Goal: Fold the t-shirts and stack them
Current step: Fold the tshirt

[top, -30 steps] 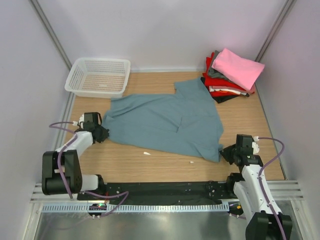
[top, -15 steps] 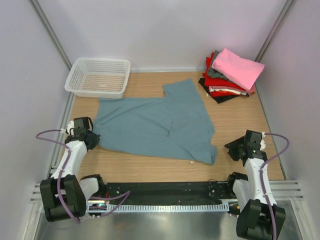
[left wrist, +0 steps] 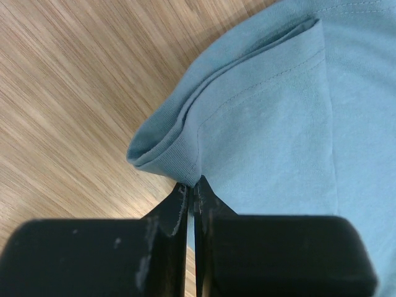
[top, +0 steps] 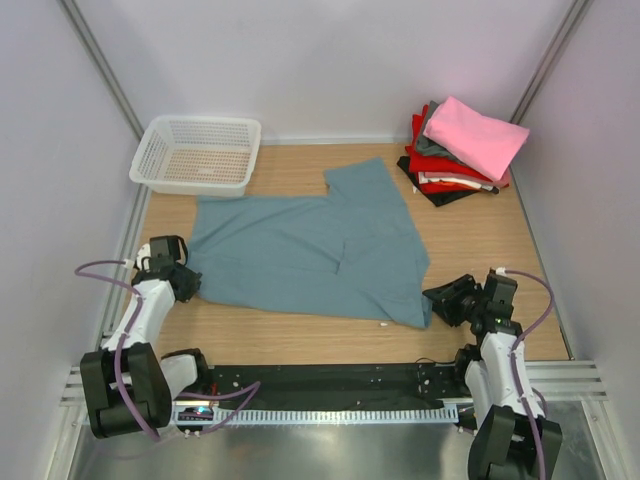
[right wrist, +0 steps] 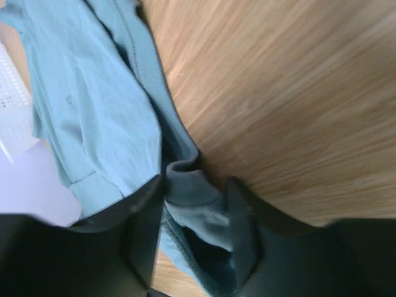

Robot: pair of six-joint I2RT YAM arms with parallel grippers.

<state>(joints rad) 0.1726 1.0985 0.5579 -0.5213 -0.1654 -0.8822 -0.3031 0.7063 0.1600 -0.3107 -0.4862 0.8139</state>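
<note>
— Where does the spread t-shirt (top: 310, 255) lie?
— Flat on the middle of the table (top: 500, 240). The basket (top: 196, 152) stands at ten o'clock from it, just beside its far edge. The folded t-shirts (top: 462, 150) are piled one on another at two o'clock.
— And the arms?
— The left gripper (top: 195, 283) sits at the shirt's eight o'clock corner, the right gripper (top: 432, 300) at its four o'clock corner, with cloth between each pair of fingers.

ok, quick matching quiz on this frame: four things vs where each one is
Things:
1 white basket
2 pink t-shirt
3 teal t-shirt
4 left gripper

Places:
A spread out in the middle
B far left corner
C pinched on the teal shirt's near-left edge
D on top of the stack, far right

Pairs: 1-B, 2-D, 3-A, 4-C
</note>
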